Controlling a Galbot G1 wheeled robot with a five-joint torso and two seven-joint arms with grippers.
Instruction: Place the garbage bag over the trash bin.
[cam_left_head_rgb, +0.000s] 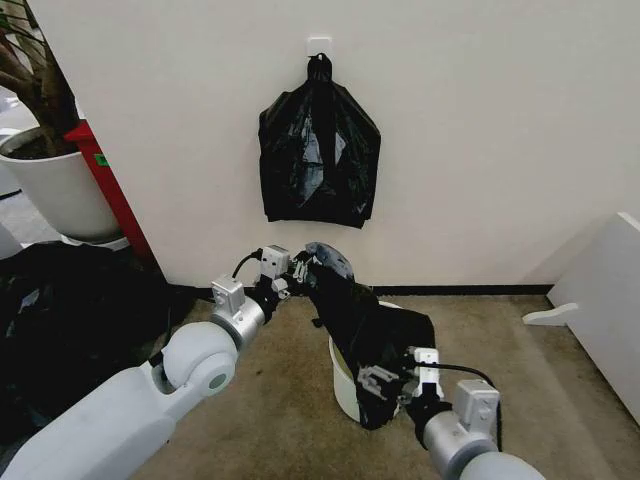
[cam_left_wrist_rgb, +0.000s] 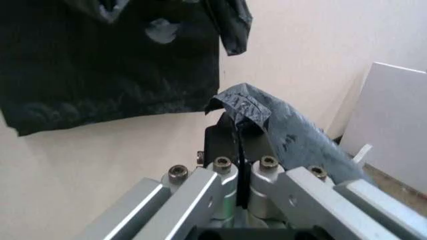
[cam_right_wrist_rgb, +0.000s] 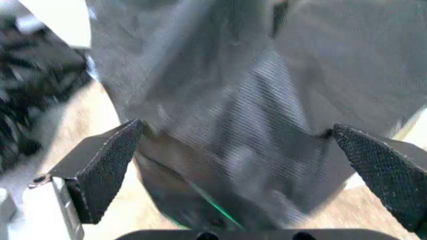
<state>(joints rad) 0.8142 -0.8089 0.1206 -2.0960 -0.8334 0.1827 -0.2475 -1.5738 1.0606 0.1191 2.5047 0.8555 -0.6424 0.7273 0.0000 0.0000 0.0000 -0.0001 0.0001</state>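
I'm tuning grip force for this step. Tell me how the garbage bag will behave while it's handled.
Probably floppy: the garbage bag sags in folds from the left gripper, shut on a bunched corner, over the trash bin. Likely light, since that small pinch holds it raised. Its glossy film may be slippery; the right gripper, fingers spread, sits against it.

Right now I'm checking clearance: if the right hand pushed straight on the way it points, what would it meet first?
Most likely the thin glossy black plastic garbage bag: it hangs directly before the open right hand, draped over the cream-white round trash bin. Depth is unclear.
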